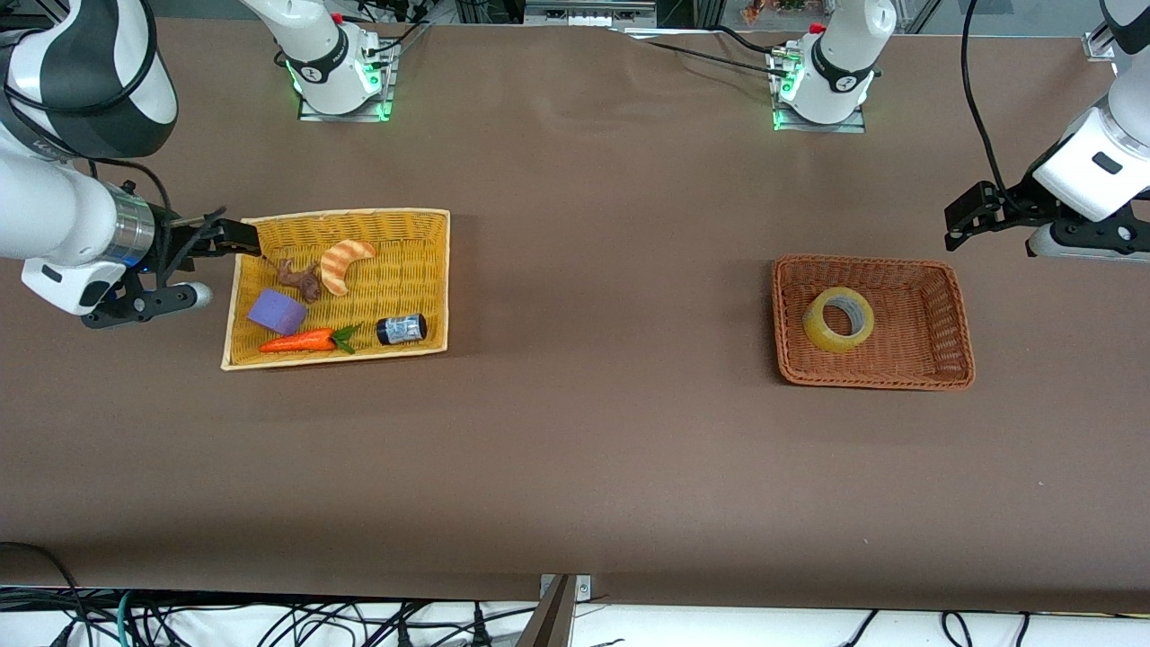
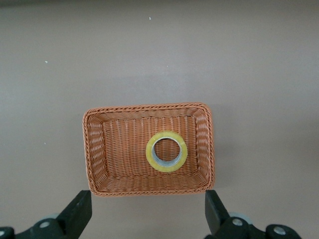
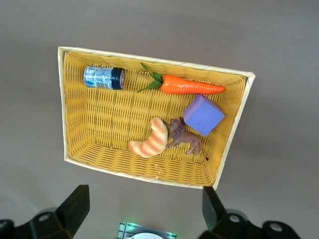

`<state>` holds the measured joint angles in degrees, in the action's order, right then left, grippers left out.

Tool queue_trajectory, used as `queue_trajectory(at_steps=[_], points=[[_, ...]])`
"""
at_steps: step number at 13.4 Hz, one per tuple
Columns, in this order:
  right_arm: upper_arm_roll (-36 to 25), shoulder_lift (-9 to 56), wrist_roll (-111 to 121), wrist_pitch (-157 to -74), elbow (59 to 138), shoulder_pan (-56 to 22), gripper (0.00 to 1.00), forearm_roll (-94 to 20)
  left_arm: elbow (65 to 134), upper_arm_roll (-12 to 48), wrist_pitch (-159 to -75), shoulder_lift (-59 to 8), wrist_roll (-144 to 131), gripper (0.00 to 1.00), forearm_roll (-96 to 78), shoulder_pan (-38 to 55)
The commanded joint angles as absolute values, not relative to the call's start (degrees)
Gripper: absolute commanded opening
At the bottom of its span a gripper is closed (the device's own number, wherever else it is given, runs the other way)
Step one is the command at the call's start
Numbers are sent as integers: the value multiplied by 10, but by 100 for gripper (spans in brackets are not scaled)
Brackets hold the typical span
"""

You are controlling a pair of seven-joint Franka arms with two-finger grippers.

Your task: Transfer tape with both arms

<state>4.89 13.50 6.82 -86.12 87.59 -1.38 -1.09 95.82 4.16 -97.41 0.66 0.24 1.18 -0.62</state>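
Left arm (image 1: pixel 1101 162): upper links cut off by front view's edge. Right arm (image 1: pixel 63 180): likewise cut off at that edge. Can (image 1: pixel 401 329): label print too small to read. Brown figure (image 3: pixel 185 138): a lion.

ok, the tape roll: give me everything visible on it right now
The tape is a yellowish, translucent ring with a wide hollow core whose inner wall looks grey. It lies alone in the brown wicker basket toward the left arm's end of the table, about mid-floor, touching only the weave. In the front view it looks slightly tilted; in the left wrist view its core opens straight up at the camera. No loose end shows. Neither gripper touches it.
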Motion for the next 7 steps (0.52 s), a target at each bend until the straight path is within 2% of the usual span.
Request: queue_trajectory(at_steps=[1, 7], points=[[51, 135, 69, -859, 866, -13, 100, -8, 948, 36, -961, 8, 13, 100, 1, -4], [51, 136, 72, -858, 865, -19, 100, -2, 948, 35, -953, 8, 10, 100, 0, -5]])
